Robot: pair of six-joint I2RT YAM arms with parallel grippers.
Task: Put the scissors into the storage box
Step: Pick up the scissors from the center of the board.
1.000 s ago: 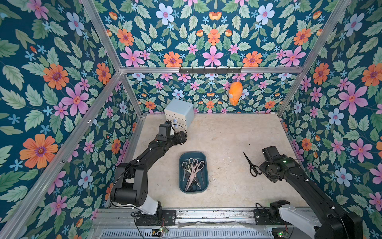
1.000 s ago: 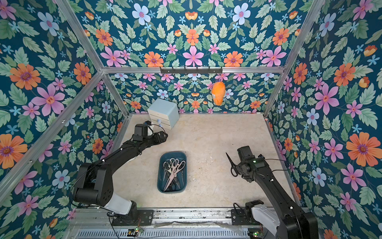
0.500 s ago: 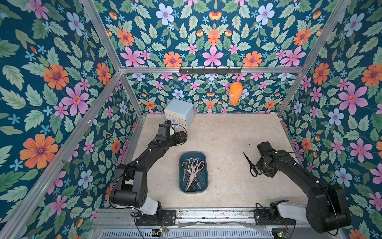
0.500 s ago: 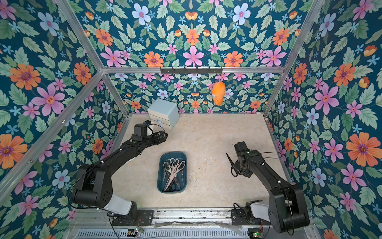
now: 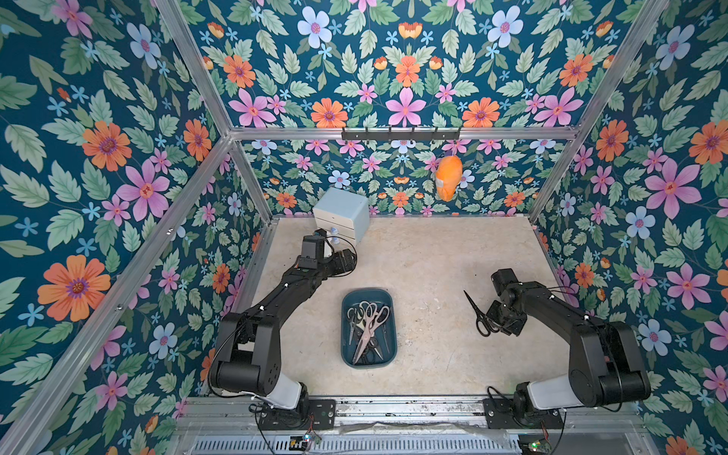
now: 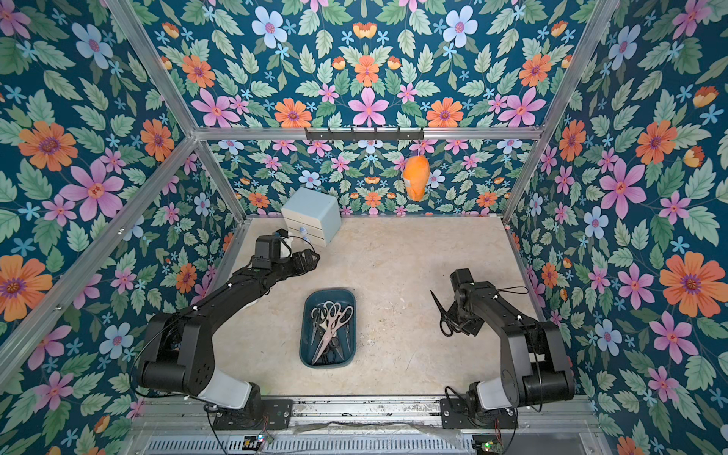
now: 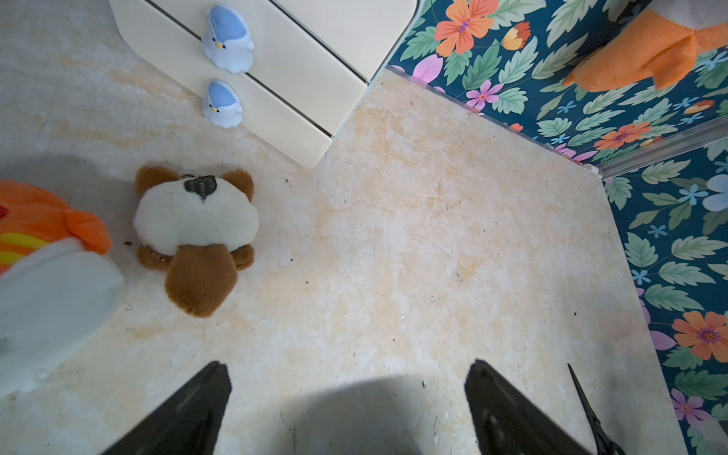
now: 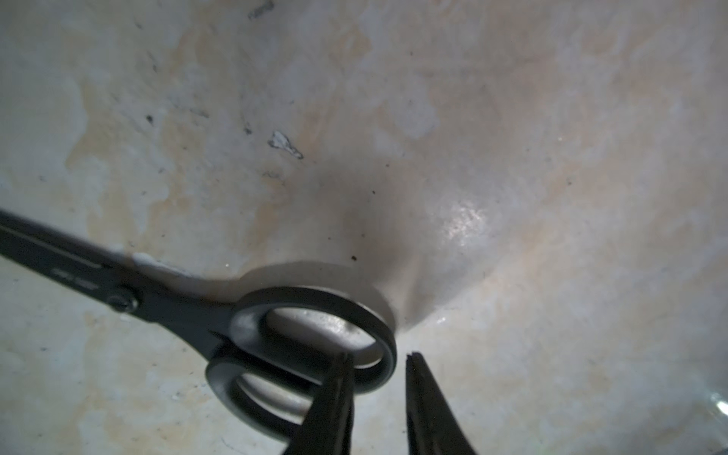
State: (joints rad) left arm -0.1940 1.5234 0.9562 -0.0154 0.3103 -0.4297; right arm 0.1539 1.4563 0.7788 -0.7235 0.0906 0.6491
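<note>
The dark teal storage box (image 5: 368,294) (image 6: 329,294) sits at mid-table and holds several scissors (image 5: 368,327) lying crossed. One black pair of scissors (image 5: 478,315) (image 6: 442,315) lies on the table to its right, blades pointing away from the front edge. My right gripper (image 5: 491,324) (image 8: 376,360) is down at its handles. The jaws are narrow and straddle the rim of one handle loop (image 8: 388,346). A thin gap shows between rim and outer finger. My left gripper (image 5: 346,260) (image 7: 346,366) hangs wide open over bare table near the back left.
A light-blue drawer cabinet (image 5: 342,212) stands at the back left. An orange plush (image 5: 448,179) hangs from the hook rail. Beside the left gripper lie a brown-and-white plush (image 7: 197,228) and an orange-and-white plush (image 7: 43,252). Flowered walls close three sides.
My right arm has folded its elbow in and its wrist has settled over the black scissors' handles, with the jaws narrowing. The scissors and the left arm have not moved.
</note>
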